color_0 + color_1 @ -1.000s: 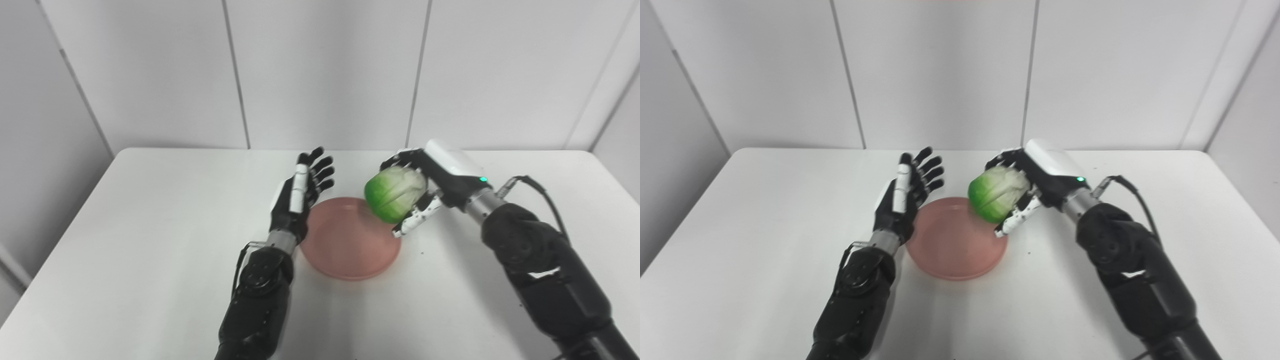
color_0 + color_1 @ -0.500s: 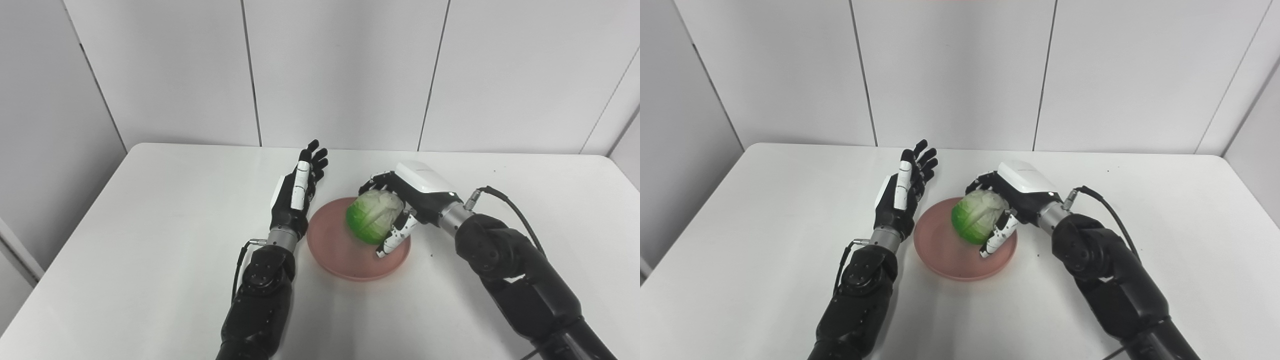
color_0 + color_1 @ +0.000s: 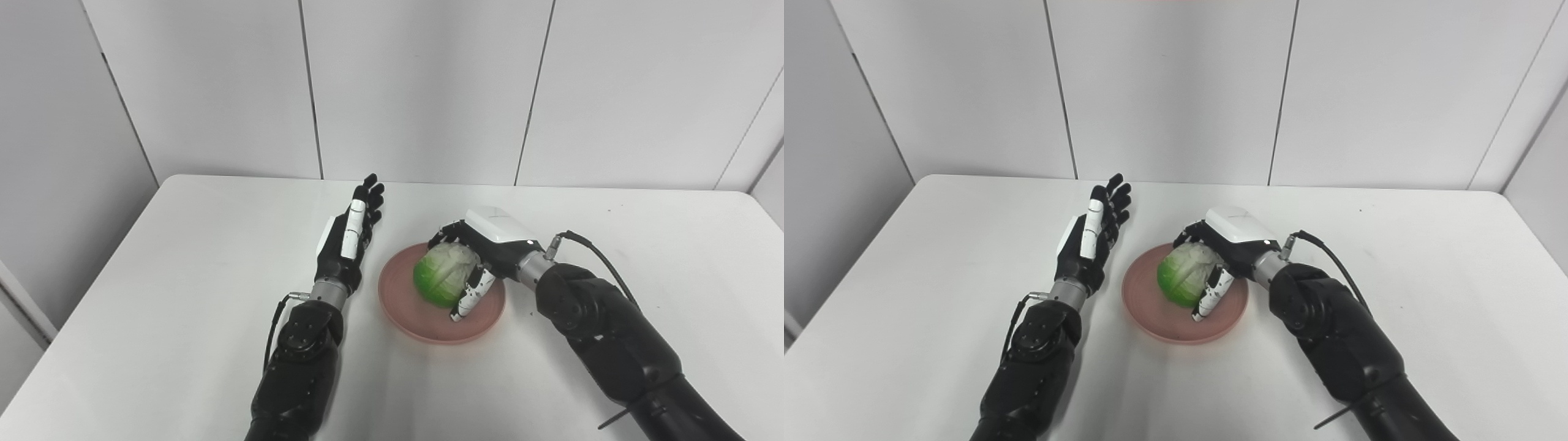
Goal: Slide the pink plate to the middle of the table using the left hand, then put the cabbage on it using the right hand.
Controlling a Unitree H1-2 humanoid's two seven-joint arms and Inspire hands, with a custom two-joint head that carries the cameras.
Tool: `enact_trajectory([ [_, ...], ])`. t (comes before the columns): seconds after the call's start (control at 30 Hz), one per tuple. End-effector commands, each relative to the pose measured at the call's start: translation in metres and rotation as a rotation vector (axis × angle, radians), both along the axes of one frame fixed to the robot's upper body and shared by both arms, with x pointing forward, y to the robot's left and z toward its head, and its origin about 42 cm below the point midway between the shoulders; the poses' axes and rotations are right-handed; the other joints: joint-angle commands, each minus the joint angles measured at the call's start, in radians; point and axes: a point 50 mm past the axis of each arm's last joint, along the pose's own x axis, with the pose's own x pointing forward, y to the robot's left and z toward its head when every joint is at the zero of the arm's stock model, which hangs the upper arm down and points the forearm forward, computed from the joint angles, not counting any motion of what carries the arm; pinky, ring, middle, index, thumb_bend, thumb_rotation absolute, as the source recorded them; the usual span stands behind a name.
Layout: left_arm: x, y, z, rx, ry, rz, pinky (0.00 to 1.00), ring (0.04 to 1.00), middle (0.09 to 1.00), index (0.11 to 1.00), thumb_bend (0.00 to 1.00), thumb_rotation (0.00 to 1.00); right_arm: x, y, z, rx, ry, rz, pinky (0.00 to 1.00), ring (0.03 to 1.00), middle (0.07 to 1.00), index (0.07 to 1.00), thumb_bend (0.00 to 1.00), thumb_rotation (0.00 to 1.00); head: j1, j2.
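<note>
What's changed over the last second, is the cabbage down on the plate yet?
The right hand has carried the cabbage from above the far right rim down onto the pink plate, and stays closed on it, so no release yet. The camera also shifted. The left hand remains open and upright just left of the plate, not touching it. The plate seems to have stayed mid-table.

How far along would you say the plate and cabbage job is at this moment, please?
The plate sits near the middle of the table, and the left hand is open beside it, not touching, so the slide looks done. The right hand is closed around the cabbage, which is low over the plate, apparently resting on it. What is left is to let go and draw the hand away.
</note>
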Motion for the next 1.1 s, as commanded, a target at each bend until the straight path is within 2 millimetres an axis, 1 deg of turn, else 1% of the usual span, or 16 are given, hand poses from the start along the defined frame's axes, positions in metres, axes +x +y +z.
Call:
enact_trajectory([
  [0.0,0.008,-0.005,0.021,-0.001,-0.078,-0.025,1.00,1.000,0.982,0.970,0.79,1.00,0.007,0.011,0.031,0.003,-0.131,0.062,0.39,0.437,0.507,0.495,0.52,0.00,-0.001,0.002],
  [0.03,0.007,-0.005,0.021,-0.004,-0.071,-0.023,1.00,0.997,0.976,0.967,0.79,1.00,0.006,0.010,0.030,-0.011,-0.152,0.071,0.45,0.539,0.511,0.487,0.52,0.00,-0.001,0.002],
  [0.07,0.006,-0.006,0.020,-0.006,-0.067,-0.023,1.00,0.992,0.969,0.961,0.79,1.00,0.005,0.010,0.030,-0.029,-0.174,0.077,0.52,0.628,0.626,0.493,0.52,0.09,-0.004,0.005],
  [0.1,0.006,-0.005,0.020,-0.008,-0.066,-0.023,1.00,0.991,0.967,0.960,0.79,1.00,0.004,0.009,0.030,-0.046,-0.193,0.083,0.55,0.671,0.668,0.495,0.52,0.12,-0.006,0.007],
  [0.17,0.007,-0.005,0.020,-0.007,-0.071,-0.026,1.00,0.987,0.964,0.957,0.78,1.00,0.002,0.009,0.031,-0.072,-0.224,0.087,0.67,0.797,0.790,0.725,0.71,0.42,-0.010,0.009],
  [0.23,0.007,-0.005,0.020,-0.012,-0.074,-0.030,0.99,0.987,0.967,0.964,0.77,1.00,0.000,0.008,0.032,-0.079,-0.234,0.092,0.73,0.826,0.829,0.814,0.76,0.55,-0.010,0.009],
  [0.27,0.007,-0.004,0.019,-0.015,-0.071,-0.030,0.99,0.987,0.968,0.967,0.77,1.00,-0.001,0.007,0.033,-0.077,-0.225,0.099,0.75,0.829,0.835,0.829,0.77,0.57,-0.016,0.010],
  [0.33,0.007,-0.003,0.019,-0.021,-0.073,-0.032,0.97,0.980,0.963,0.963,0.77,1.00,-0.002,0.004,0.036,-0.064,-0.199,0.120,0.83,0.865,0.880,0.890,0.82,0.69,-0.020,0.010],
  [0.43,0.007,-0.001,0.018,-0.020,-0.079,-0.044,0.97,0.986,0.973,0.965,0.76,1.00,-0.005,0.000,0.042,-0.068,-0.157,0.155,0.90,0.920,0.927,0.926,0.86,0.74,-0.028,0.011],
  [0.47,0.006,-0.001,0.018,-0.017,-0.077,-0.048,0.98,0.996,0.985,0.970,0.76,1.00,-0.007,-0.001,0.044,-0.081,-0.144,0.164,0.96,0.962,0.963,0.965,0.86,0.71,-0.030,0.011],
  [0.53,0.004,0.001,0.018,-0.017,-0.072,-0.047,0.97,0.993,0.985,0.967,0.75,1.00,-0.011,-0.005,0.049,-0.091,-0.124,0.178,0.99,0.992,0.991,0.993,0.87,0.73,-0.035,0.012],
  [0.77,-0.006,0.005,0.016,-0.016,-0.046,-0.020,0.95,0.973,0.952,0.944,0.76,1.00,-0.027,-0.034,0.050,0.050,-0.105,0.142,1.00,1.000,1.000,1.000,0.96,0.87,-0.062,0.014],
  [0.9,-0.014,0.010,0.010,-0.011,-0.045,-0.021,0.97,0.967,0.939,0.936,0.75,1.00,-0.044,-0.053,0.039,0.190,-0.111,0.047,1.00,1.000,1.000,1.000,0.97,0.92,-0.080,0.011],
  [0.97,-0.017,0.013,0.008,-0.011,-0.046,-0.023,0.99,0.967,0.940,0.940,0.74,1.00,-0.051,-0.058,0.033,0.285,-0.106,0.000,0.99,1.000,1.000,1.000,0.90,0.89,-0.089,0.009],
  [1.0,-0.020,0.014,0.006,-0.009,-0.048,-0.028,1.00,0.968,0.941,0.941,0.74,1.00,-0.057,-0.060,0.022,0.409,-0.060,-0.045,0.99,1.000,1.000,1.000,0.89,0.88,-0.097,0.007],
  [1.07,-0.025,0.016,0.001,-0.002,-0.057,-0.038,1.00,0.981,0.950,0.950,0.73,1.00,-0.067,-0.064,0.003,0.584,0.012,-0.113,0.95,1.000,1.000,1.000,0.81,0.93,-0.103,0.006],
])
